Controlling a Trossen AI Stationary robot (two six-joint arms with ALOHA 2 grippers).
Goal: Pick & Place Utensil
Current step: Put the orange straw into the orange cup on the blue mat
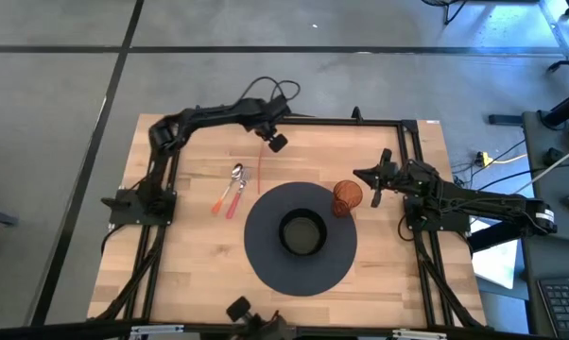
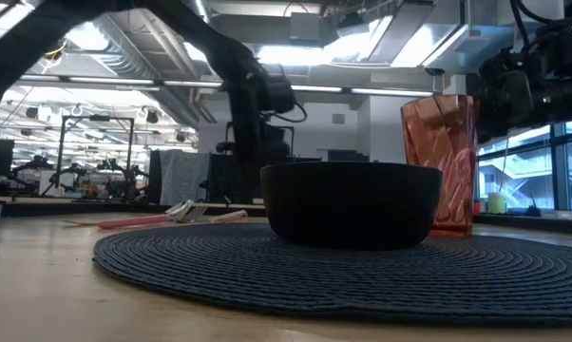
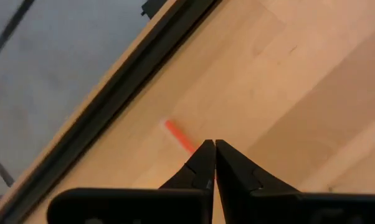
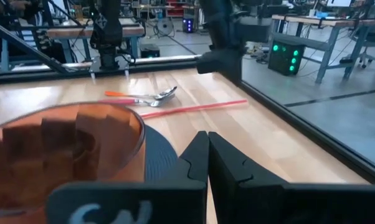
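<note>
From above, the left claw hides the far end of the thin red straw, and in its own wrist view only a short stub of the straw shows past the closed tips, but it is not pinched and merely lies beneath them. The right claw is closed on nothing beside the orange cup, which stands at the edge of the round dark mat around the black bowl. The spoon and fork lie together on the pale wooden counter left of the mat; beyond, the low view gives only a blurred workshop with ceiling lights and benches.
</note>
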